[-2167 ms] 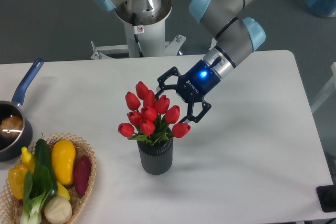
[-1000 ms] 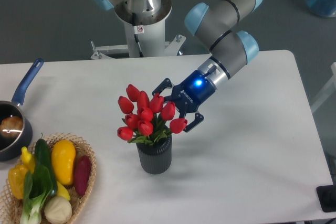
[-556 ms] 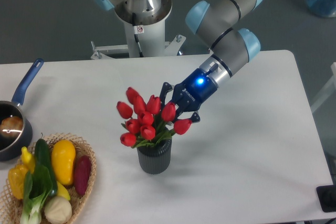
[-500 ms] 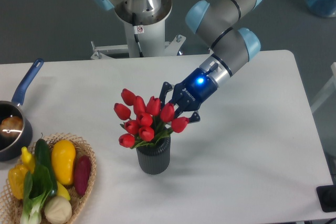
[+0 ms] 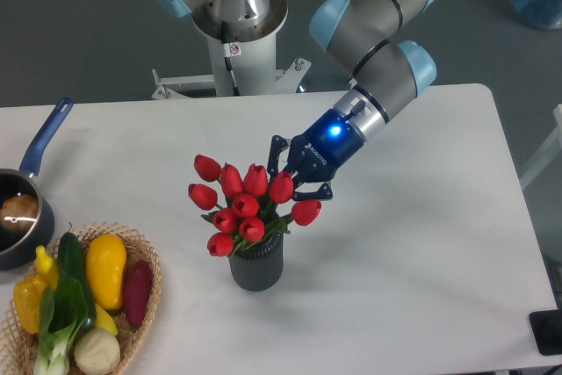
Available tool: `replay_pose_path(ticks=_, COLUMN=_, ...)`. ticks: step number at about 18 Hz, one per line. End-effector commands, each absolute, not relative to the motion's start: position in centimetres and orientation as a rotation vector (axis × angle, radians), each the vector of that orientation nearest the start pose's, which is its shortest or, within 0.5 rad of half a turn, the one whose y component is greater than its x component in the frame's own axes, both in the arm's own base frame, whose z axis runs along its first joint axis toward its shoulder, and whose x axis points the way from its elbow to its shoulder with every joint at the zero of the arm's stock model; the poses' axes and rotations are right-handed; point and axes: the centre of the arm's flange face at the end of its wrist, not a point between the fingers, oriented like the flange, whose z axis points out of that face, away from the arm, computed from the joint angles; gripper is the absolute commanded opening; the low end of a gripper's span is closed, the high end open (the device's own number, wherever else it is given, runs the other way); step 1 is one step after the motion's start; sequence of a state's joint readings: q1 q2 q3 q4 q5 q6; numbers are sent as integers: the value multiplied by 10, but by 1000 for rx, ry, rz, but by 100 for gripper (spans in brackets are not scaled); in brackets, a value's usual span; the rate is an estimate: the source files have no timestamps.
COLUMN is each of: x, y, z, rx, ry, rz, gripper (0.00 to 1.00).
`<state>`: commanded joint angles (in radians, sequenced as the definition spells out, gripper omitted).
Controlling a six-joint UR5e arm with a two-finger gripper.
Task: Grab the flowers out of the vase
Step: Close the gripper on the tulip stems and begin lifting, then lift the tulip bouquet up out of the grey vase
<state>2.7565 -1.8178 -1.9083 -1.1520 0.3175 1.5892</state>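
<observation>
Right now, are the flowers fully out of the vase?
No, the flowers sit with their stems in the vase, while the gripper is closed among the buds.

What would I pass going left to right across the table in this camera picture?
Saucepan with a blue handle → wicker basket of vegetables → red tulips in their dark ribbed vase → the robot's pincer, closed among the tulip heads on their right side.
</observation>
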Motion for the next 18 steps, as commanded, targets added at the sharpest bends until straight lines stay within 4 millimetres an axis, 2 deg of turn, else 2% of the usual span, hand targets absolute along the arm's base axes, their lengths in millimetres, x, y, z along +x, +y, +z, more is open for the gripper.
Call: replay_pose_path(ticks=18, x=-387, y=402, z=386, rx=-1831, ry=163, rz=-423, gripper=0)
